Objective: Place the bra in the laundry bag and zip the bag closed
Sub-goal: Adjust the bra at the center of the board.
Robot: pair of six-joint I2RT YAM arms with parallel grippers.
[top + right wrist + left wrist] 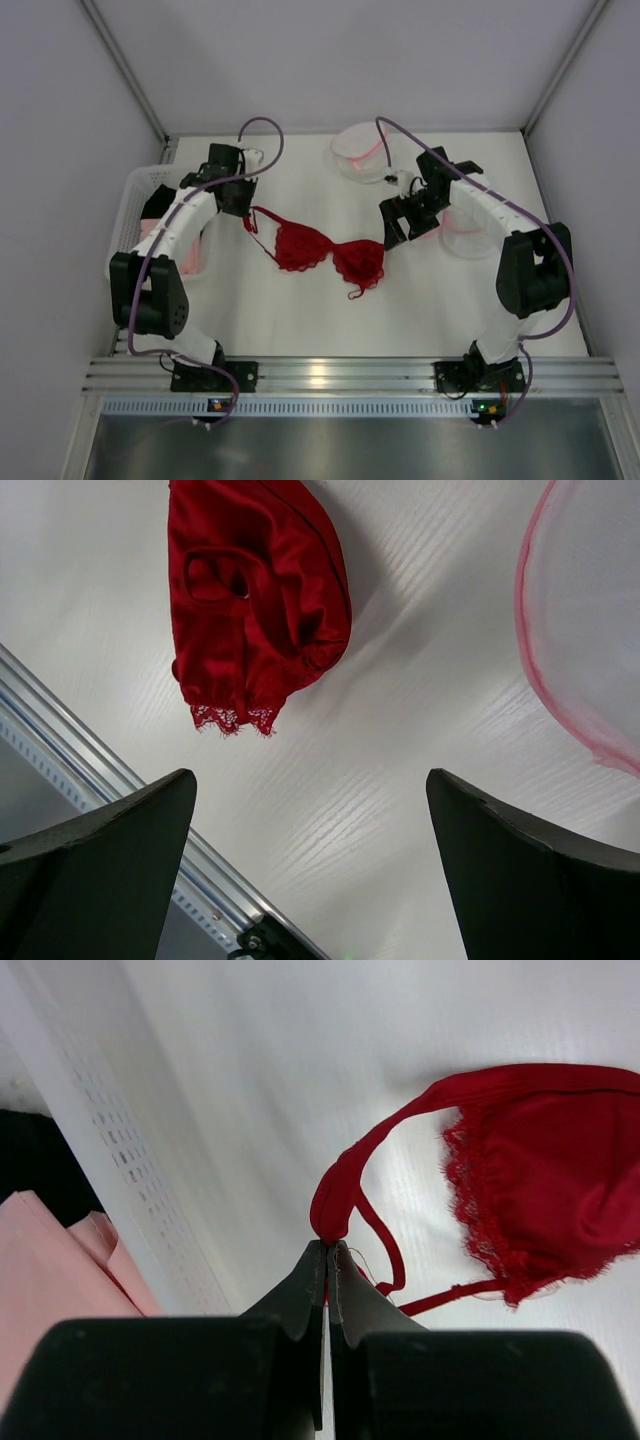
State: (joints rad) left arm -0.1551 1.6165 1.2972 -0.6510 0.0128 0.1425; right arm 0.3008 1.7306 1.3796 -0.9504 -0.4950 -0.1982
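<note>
At worktop (420, 310) centre: red lace bra (320, 250), likely limp and light. Left gripper (327, 1252) jaws pinch its nine-o'clock strap loop (335, 1195), a sound hold; right gripper (310, 778) jaws spread.

Black-and-white arms (180, 225), purple cables (262, 121)

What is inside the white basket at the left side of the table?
Inside the white basket lie a pink cloth and a black item. The left arm covers the middle of the basket from above, so anything more there is hidden.
</note>
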